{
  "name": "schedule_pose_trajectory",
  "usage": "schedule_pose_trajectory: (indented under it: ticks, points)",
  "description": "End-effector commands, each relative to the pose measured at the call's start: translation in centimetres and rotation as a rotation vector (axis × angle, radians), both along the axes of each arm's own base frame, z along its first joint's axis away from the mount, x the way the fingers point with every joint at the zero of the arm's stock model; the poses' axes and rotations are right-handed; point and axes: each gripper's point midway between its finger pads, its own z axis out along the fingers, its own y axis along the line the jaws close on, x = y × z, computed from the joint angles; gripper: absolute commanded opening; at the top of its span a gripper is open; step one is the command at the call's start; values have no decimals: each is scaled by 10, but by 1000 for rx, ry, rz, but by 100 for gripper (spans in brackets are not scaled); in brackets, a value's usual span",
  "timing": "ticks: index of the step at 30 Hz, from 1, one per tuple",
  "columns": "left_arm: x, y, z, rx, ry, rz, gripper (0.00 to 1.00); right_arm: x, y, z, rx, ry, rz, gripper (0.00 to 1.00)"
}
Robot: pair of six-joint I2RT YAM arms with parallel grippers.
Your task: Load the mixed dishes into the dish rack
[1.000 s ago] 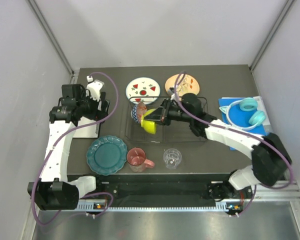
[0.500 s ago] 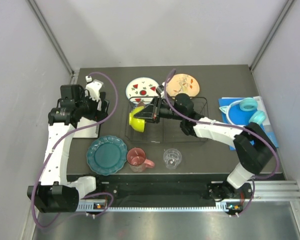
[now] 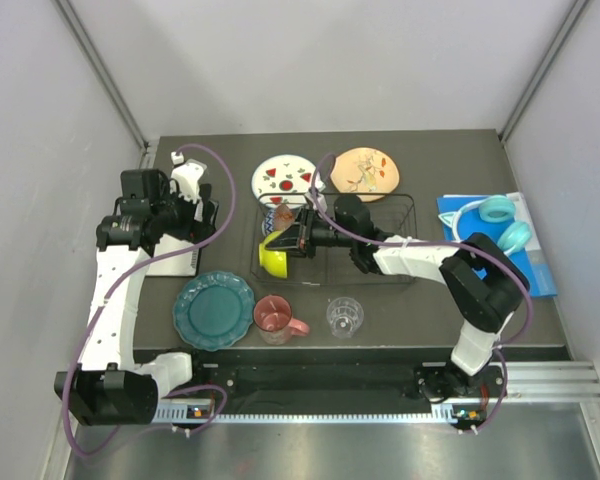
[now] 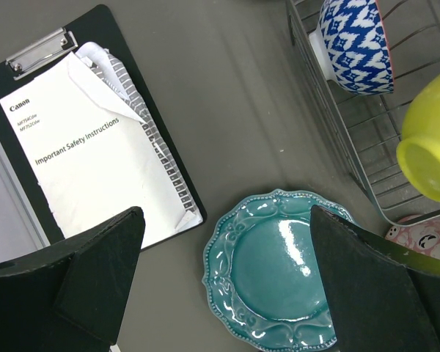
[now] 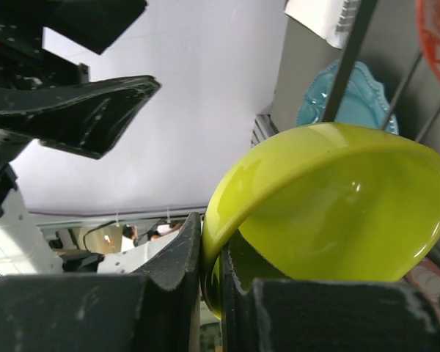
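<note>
My right gripper (image 3: 292,243) is shut on the rim of the lime-green bowl (image 3: 273,259), held tipped on its side at the left end of the dark wire dish rack (image 3: 400,275); the bowl fills the right wrist view (image 5: 337,205) and shows in the left wrist view (image 4: 429,150). The blue-patterned small bowl (image 3: 279,215) sits in the rack behind it (image 4: 356,48). My left gripper (image 4: 227,286) is open, high above the clipboard's right edge, behind the teal scalloped plate (image 3: 213,309). The pink mug (image 3: 276,317) and clear glass (image 3: 345,316) stand at the front. The red-spotted white plate (image 3: 286,177) and peach floral plate (image 3: 365,170) lie behind the rack.
A clipboard with white paper (image 4: 95,147) lies left of the teal plate, under my left arm. Turquoise headphones (image 3: 500,225) rest on a blue folder (image 3: 450,210) at the right. Grey walls enclose the table on three sides.
My right gripper has carried the lime-green bowl leftward and down to the rack's left end, tipping it further. The left arm has barely moved.
</note>
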Motion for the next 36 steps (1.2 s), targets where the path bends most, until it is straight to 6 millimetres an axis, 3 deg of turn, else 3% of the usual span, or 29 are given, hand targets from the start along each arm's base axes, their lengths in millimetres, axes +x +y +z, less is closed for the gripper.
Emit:
schedule_pose_trajectory:
  ticks: [1,8,12,14,15,18,22,24,30,33,34,36]
  points:
    - [2,0,14,-6,-45,3,99,8,6,-5,-1,-60,24,0]
    - [5,-2,14,-17,-30,3,99,12,8,-44,-125,-65,50,0]
    - [5,-2,13,-23,-29,8,99,8,5,-51,-159,-78,65,25]
    - [5,-1,12,-20,-30,10,99,9,4,-47,-170,-95,68,36]
    - [5,-2,11,-21,-27,8,99,9,4,-43,-174,-122,73,48]
    - [5,-2,10,-21,-27,7,99,7,0,-30,-180,-159,81,70]
    - [7,-1,9,-20,-24,10,99,0,-6,-14,-212,-186,106,86]
    - [8,-1,8,-20,-24,12,99,-3,-11,-1,-223,-242,121,91]
    - [17,-1,11,-33,-42,32,99,-13,-39,14,-341,-302,141,88]
    - [36,2,19,-53,-79,78,99,-3,-50,32,-370,-365,112,88]
    - [46,3,16,-56,-76,88,99,6,-52,47,-367,-399,87,88]
    - [71,4,21,-78,-95,112,99,39,-68,57,-395,-434,8,90]
